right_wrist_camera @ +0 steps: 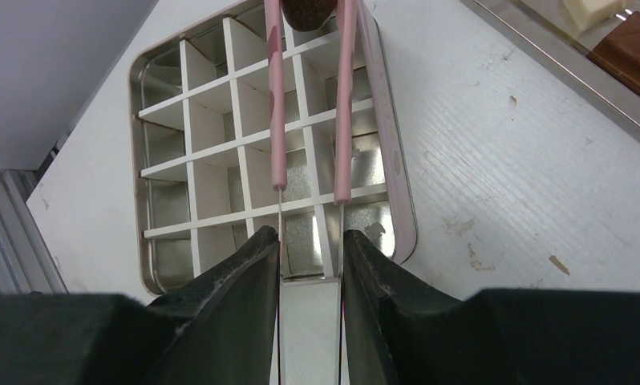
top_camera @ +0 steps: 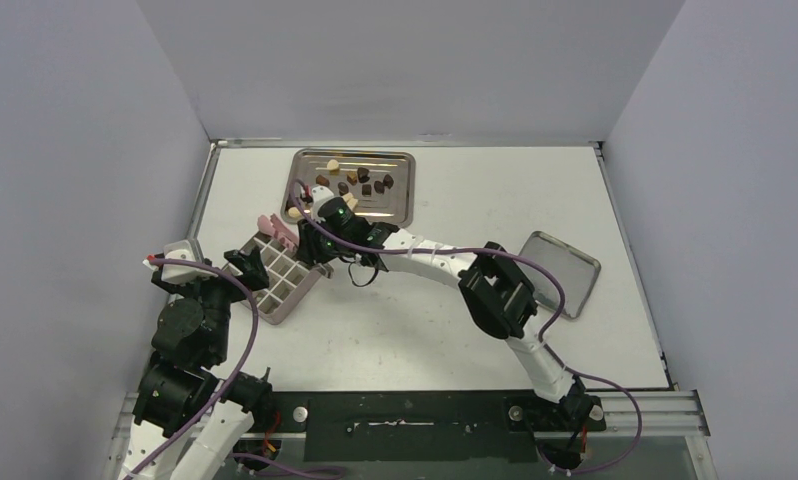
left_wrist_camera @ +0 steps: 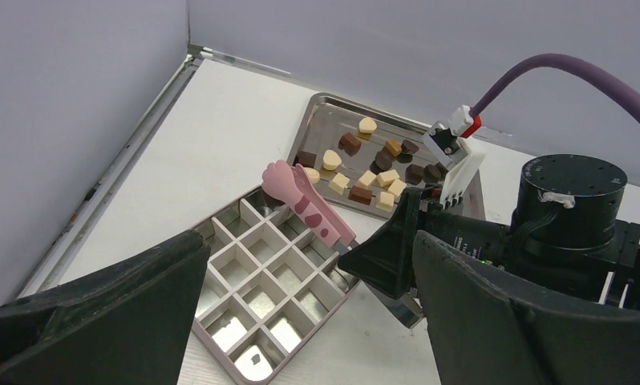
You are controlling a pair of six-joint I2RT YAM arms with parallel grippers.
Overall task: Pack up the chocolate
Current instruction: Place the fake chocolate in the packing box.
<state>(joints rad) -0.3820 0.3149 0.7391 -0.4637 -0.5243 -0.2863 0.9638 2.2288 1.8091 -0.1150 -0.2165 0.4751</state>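
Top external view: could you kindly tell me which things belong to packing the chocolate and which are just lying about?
Belong: chocolate chunks on the metal tray; divided box; pink tongs, clamped in the right gripper, a dark chunk between their tips.
Lying about: flat metal lid, off to the right; left gripper, open, holding nothing.

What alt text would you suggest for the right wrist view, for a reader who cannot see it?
The right gripper squeezes pink tongs whose tips pinch a dark brown chocolate chunk above the far row of a divided box. A metal tray corner holding chocolate pieces shows top right.
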